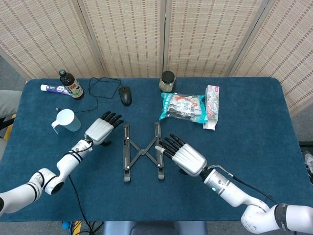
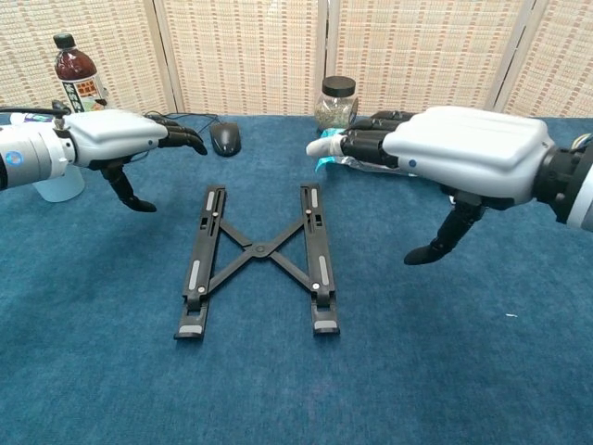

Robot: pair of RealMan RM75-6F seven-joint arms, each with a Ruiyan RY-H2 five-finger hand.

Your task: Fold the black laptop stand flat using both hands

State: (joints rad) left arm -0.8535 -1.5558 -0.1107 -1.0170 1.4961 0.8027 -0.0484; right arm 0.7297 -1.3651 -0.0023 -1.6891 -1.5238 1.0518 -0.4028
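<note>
The black laptop stand with two long rails & crossed bars lies flat on the dark blue cloth table, near the front middle, still spread in an X. Nothing touches it.

The right hand floats just right of the stand, palm down, fingers spread, holding nothing; in the head view its fingertips are over the right rail. The left hand floats near the left rail, w/ fingers loose, also holding nothing.

Further back: a light blue plastic cup at left, a black computer mouse w/ its wire, a teal snack bag, a pink and white box. At the far edge stand a glass jar with a black lid & a dark bottle.
</note>
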